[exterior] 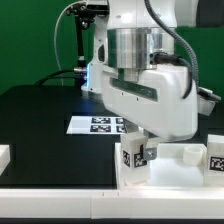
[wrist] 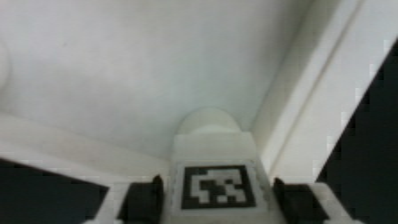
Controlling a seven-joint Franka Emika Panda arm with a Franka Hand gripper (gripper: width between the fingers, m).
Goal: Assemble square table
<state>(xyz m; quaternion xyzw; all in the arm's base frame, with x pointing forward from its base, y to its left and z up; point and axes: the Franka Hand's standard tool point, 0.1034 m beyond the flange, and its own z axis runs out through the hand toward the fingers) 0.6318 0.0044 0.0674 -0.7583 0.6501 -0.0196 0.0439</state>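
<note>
A short white leg (wrist: 217, 150) with a black-and-white tag stands between my gripper's (wrist: 217, 203) two fingers. Both pads press against its sides, so the gripper is shut on it. Behind the leg lies the white square table top (wrist: 125, 90), and its raised rim (wrist: 329, 90) runs alongside. In the exterior view the gripper (exterior: 137, 150) reaches down near the table's front and holds the tagged leg (exterior: 135, 157) at the table top's (exterior: 185, 155) edge. A second tagged leg (exterior: 217, 158) stands at the exterior view's right.
The marker board (exterior: 100, 125) lies flat on the black table behind the gripper. A white part (exterior: 4, 155) sits at the exterior view's left edge. A green backdrop closes off the rear.
</note>
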